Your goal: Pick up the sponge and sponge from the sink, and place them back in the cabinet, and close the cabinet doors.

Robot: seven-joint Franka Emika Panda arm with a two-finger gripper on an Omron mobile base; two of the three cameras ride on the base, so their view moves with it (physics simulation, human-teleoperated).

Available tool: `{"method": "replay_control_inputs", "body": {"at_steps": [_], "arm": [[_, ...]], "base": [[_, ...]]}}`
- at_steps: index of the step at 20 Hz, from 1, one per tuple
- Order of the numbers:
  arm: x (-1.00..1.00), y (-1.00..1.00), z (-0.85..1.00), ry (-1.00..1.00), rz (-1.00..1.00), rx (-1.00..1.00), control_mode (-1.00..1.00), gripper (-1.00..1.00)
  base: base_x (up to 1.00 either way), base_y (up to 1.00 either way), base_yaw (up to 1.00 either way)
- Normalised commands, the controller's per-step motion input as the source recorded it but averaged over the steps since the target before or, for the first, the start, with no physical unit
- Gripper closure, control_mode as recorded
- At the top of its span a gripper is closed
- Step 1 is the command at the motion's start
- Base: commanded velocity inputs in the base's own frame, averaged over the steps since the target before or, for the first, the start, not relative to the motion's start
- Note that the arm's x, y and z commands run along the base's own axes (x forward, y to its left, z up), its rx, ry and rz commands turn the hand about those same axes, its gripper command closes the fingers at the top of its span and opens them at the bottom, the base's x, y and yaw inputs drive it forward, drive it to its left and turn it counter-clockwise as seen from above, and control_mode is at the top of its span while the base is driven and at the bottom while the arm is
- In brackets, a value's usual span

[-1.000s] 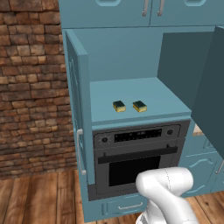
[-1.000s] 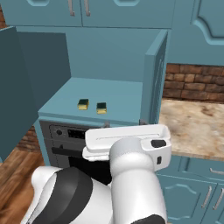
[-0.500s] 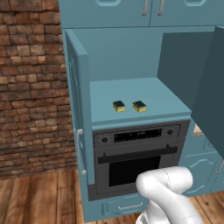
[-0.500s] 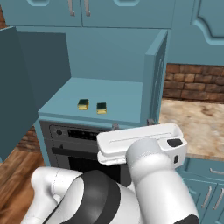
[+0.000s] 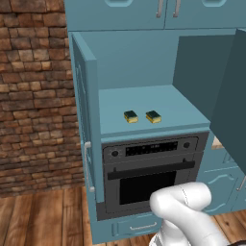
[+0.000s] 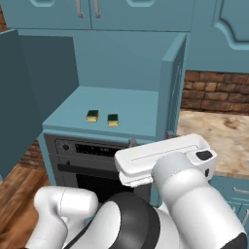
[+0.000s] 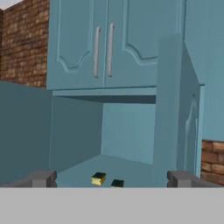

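Two sponges lie side by side on the teal shelf of the cabinet [image 5: 144, 103]: one sponge [image 5: 130, 116] on the left, the other sponge [image 5: 153, 116] on the right. They also show from the right as the left sponge [image 6: 92, 115] and the right sponge [image 6: 113, 119]. Both cabinet doors stand swung open, the left door [image 5: 86, 139] and the right door [image 5: 230, 96]. My gripper [image 7: 111, 179] is open and holds nothing. It hangs in front of the shelf, facing the two sponges [image 7: 99, 178], well short of them. The sink is out of view.
A black oven [image 5: 149, 173] sits under the shelf. Smaller teal doors with silver handles [image 7: 103, 50] hang above. A brick wall [image 5: 33, 96] stands to the left, a marble counter [image 6: 214, 136] to the right, and there is wooden floor [image 5: 43, 216] below.
In the right base view my hand has swung a little to the right. The sponges and the doors have not moved.
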Motion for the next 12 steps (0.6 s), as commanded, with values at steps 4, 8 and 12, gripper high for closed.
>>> {"method": "replay_control_inputs", "body": {"at_steps": [4,8,12], "arm": [[0.09,0.0,0.0,0.0,0.07,0.0,-1.0,-1.0],[0.14,0.0,0.0,0.0,0.06,0.0,-1.0,-1.0],[0.18,0.0,0.0,0.0,0.05,0.0,-1.0,-1.0]], "base": [[0.0,0.0,0.0],[0.0,0.0,0.0],[0.0,0.0,0.0]]}}
